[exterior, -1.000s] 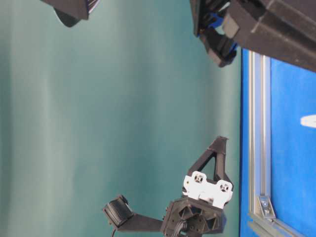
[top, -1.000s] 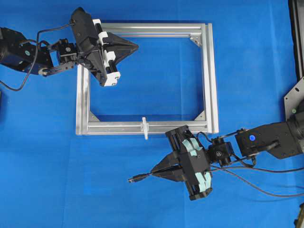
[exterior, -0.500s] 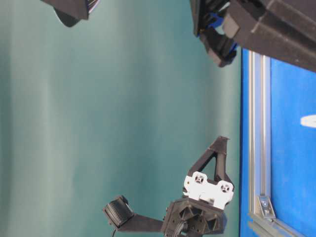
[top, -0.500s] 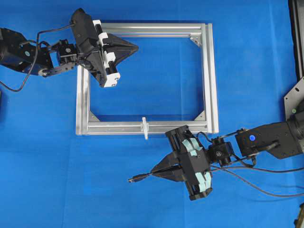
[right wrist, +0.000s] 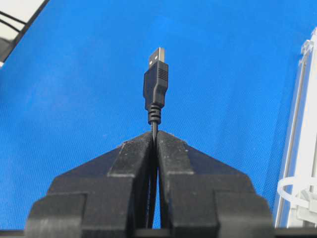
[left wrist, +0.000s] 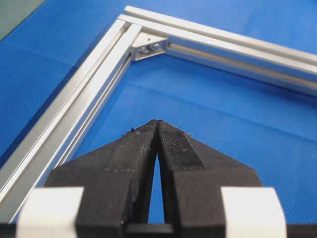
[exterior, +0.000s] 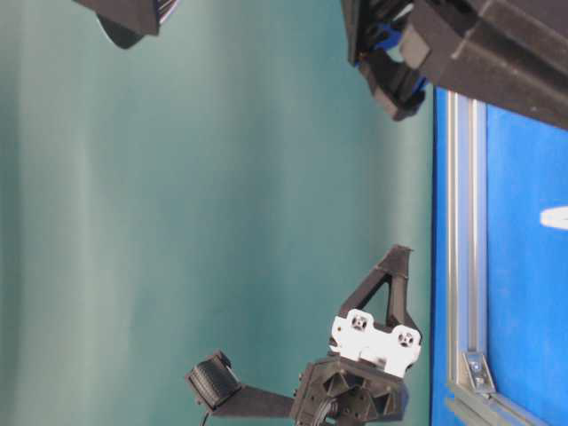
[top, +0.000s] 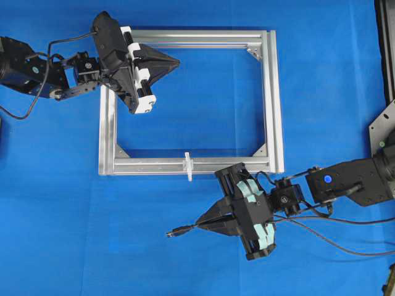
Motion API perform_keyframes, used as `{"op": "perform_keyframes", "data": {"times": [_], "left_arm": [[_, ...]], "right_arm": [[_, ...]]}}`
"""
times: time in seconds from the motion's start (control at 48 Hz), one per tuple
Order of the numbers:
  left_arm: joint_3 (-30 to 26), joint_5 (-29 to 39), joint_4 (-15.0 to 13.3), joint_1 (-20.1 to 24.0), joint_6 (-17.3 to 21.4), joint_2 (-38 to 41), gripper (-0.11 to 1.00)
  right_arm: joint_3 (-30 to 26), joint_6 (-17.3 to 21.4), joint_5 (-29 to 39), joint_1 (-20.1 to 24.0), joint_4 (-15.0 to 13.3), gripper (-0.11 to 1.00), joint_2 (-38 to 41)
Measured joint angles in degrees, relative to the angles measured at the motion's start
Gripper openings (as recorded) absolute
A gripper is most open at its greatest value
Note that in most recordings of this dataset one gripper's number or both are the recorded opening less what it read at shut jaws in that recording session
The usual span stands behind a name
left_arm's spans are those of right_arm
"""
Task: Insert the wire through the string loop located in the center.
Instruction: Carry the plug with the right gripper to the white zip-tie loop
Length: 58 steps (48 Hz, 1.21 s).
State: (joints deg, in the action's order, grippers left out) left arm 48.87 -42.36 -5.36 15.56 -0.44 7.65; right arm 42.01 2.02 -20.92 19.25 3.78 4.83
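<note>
The wire [top: 185, 231] is a thin black cable ending in a metal-tipped plug [right wrist: 155, 84]. My right gripper [top: 199, 223] is shut on the wire just behind the plug, which sticks out to the left, below the frame's near rail. In the right wrist view the cable runs between the closed tips of that right gripper [right wrist: 155, 134]. The string loop [top: 188, 166] is a small white tie standing on the middle of the near rail; its white ring [right wrist: 295, 193] shows at the right edge. My left gripper [top: 177, 60] is shut on nothing, over the frame's far left corner, tips [left wrist: 157, 122] together.
The silver aluminium frame [top: 273, 105] lies on the blue mat. Its corner bracket [left wrist: 150, 45] sits ahead of the left gripper. The right arm's own black cables [top: 333, 237] trail to the right. The table-level view shows the frame rail [exterior: 461, 231] and the left gripper [exterior: 398, 256] above it.
</note>
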Motion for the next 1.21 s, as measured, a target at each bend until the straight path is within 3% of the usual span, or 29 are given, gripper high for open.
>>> {"op": "perform_keyframes", "data": {"times": [0.604,1.209], "left_arm": [[0.0,0.0,0.0,-0.09,0.0,0.09,0.0],[0.79,0.0,0.0,-0.62,0.0,-0.44,0.0]], "right_arm": [[0.26,0.0,0.0,0.0,0.0,-0.02,-0.09],[12.74,0.18,-0.18,0.0,0.79,-0.02,-9.32]]}}
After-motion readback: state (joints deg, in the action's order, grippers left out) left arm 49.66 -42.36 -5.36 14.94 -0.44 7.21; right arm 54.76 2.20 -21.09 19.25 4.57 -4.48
